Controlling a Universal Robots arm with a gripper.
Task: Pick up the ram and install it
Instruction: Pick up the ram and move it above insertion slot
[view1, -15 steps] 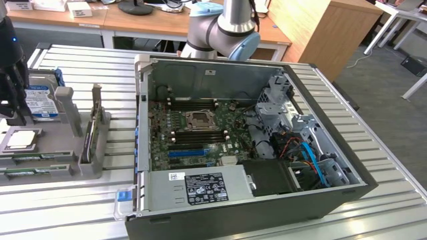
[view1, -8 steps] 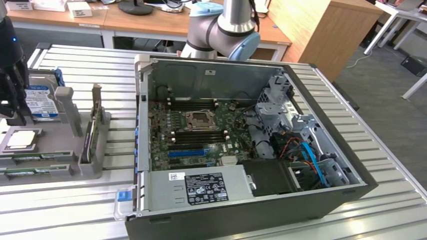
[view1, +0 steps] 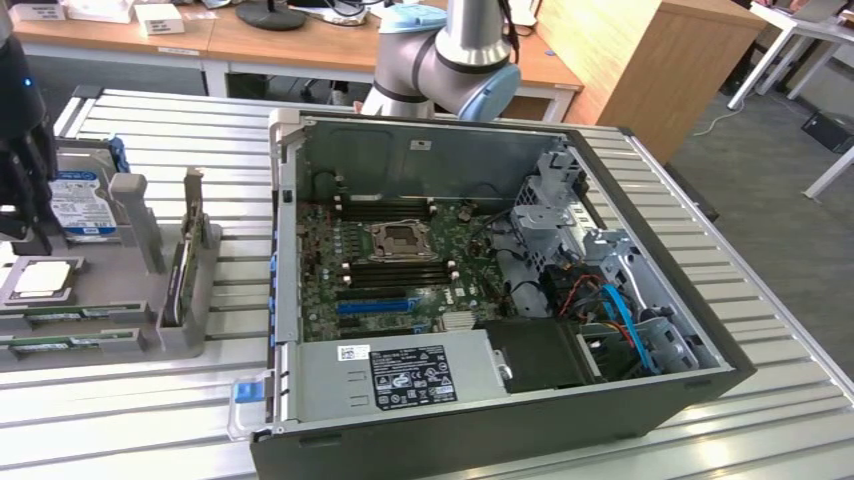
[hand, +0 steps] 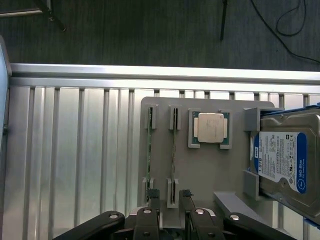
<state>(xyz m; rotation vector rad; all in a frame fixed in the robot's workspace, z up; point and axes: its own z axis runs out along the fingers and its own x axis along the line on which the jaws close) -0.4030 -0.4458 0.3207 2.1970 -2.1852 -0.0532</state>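
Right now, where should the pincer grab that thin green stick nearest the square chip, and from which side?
I'd take the ram by its two flat faces, mid-length, coming straight down from above. It stands on its thin edge in the grey tray, and end brackets cover both tips, so only the middle is free.

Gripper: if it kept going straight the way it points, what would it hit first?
Likely the ram standing on edge in the gray holder; the open gripper points at its near end, fingers either side. Depth is unclear, so a finger might touch the holder first.
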